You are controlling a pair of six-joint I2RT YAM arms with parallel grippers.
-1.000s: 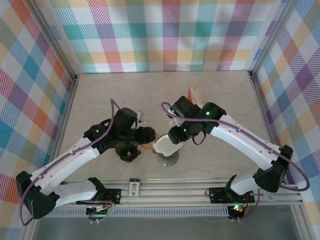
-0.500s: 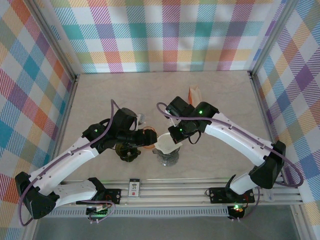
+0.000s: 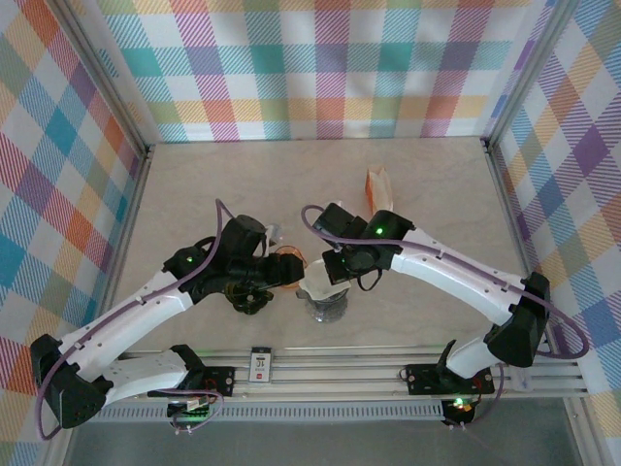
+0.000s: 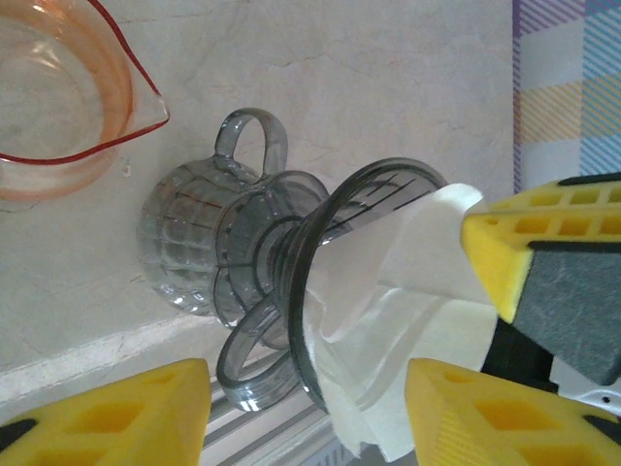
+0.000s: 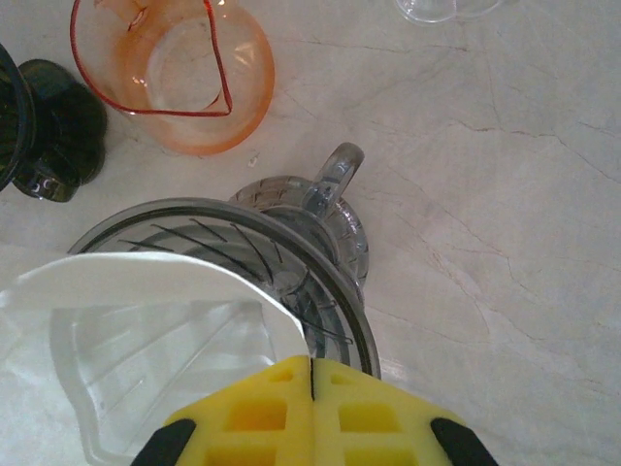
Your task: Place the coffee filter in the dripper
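Surface is a beige marble-look tabletop (image 3: 291, 184) boxed in by pastel plaid walls (image 3: 320, 68). Toward the near edge a smoky clear plastic dripper (image 5: 291, 262) sits on a ribbed glass mug (image 4: 184, 252), right beside an orange-tinted glass pitcher (image 5: 247, 97). The white paper coffee filter (image 5: 116, 282) is inside the dripper cone but tilted, w/ one side poking over the rim. The right gripper (image 5: 310, 383) has its yellow jaws squeezed fully together on that rim afaict, and the left gripper (image 4: 306, 374) is approx half spread, a finger either side of the dripper, gripping nothing.
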